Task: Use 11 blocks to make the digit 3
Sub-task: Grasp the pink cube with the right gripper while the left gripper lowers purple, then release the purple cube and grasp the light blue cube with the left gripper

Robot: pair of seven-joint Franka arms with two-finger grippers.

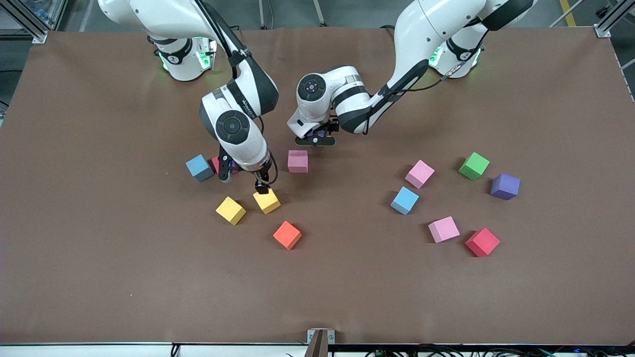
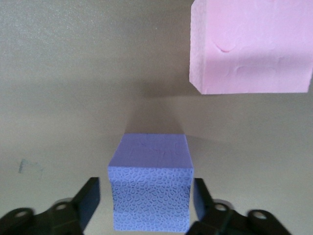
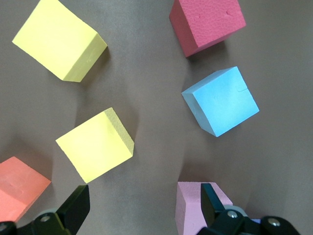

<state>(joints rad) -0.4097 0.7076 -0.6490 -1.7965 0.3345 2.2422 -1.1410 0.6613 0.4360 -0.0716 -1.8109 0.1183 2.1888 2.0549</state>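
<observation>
Left end effector (image 1: 316, 140) over the surface (image 1: 347, 292) just beside the pink cube (image 1: 297, 161) at mid-table; fingers (image 2: 90, 198) parted either side of a purple cube (image 2: 150, 183), a thin gap showing on each flank, so no grip on it, the cube seemingly resting on the surface close to that pink one but not touching; right end effector (image 1: 262, 187) well above the table near a yellow cube (image 1: 267, 201), spread wide and empty, nothing between its fingers (image 3: 78, 208).

No digit 3 formed; blocks scattered: second yellow cube (image 1: 230, 210) and orange cube (image 1: 287, 234) nearer the front camera, a blue cube (image 1: 199, 167) and a red one partly hidden by the right arm; toward the left arm's end, pink (image 1: 419, 173), blue (image 1: 404, 200), pink (image 1: 443, 229), red (image 1: 482, 242), green (image 1: 474, 165), another purple (image 1: 505, 186).

Probable step: setting the purple cube by the pink one; best lifted straight up, no sideways drag; afterwards nudged flush, faces square, edges aligned; orange cube left out.
</observation>
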